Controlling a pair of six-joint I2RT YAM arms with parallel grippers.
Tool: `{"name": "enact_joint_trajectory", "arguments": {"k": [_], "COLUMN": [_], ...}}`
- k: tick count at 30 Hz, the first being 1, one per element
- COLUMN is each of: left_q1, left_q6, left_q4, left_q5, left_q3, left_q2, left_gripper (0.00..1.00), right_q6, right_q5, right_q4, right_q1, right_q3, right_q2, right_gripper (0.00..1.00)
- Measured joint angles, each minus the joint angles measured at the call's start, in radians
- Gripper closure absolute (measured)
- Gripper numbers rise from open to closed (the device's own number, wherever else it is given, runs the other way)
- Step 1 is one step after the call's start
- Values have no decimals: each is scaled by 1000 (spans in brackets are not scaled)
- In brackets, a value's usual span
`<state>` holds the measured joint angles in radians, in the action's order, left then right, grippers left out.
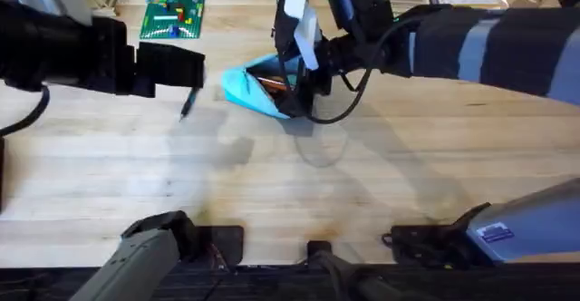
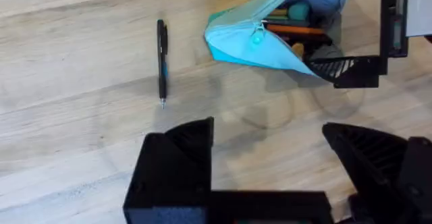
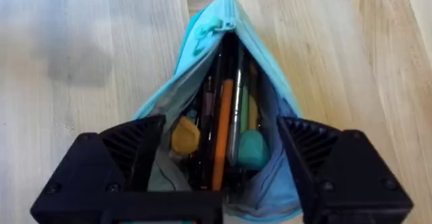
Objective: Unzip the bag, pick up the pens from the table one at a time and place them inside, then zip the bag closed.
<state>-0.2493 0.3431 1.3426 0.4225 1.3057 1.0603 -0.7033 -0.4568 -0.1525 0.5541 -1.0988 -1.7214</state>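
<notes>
- The bag (image 1: 258,88) lies unzipped on the light wood-grain table (image 1: 362,192), beside the green Lego baseplate (image 1: 172,15).
- Right gripper (image 3: 223,177), fingers spread, straddles the bag's mouth.
- Left gripper (image 2: 270,166), spread and empty, hovers near a pen (image 2: 162,62) left of the bag.

The right gripper (image 1: 294,88) covers the open end of the bag (image 1: 258,88). The left gripper (image 1: 177,65) hides most of the pen (image 1: 188,104) left of the bag.

table (image 1: 362,192): wood-grain | on it: bag (image 1: 249,88), pen (image 1: 188,104), Lego baseplate (image 1: 172,16)
</notes>
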Motion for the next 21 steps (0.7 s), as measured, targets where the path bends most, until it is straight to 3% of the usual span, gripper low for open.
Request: {"name": "enact_joint_trajectory", "arguments": {"k": [8,21], "left_q1": [0,0], "left_q6": [0,0], "left_q4": [0,0], "left_q5": [0,0], "left_q3": [0,0], "left_q2": [0,0], "left_gripper": [4,5], "right_q6": [2,95], "right_q5": [4,157], "right_q4": [8,-102], "right_q1": [0,0], "right_q3": [0,0], "right_q2": [21,239], "right_gripper": [4,4]}}
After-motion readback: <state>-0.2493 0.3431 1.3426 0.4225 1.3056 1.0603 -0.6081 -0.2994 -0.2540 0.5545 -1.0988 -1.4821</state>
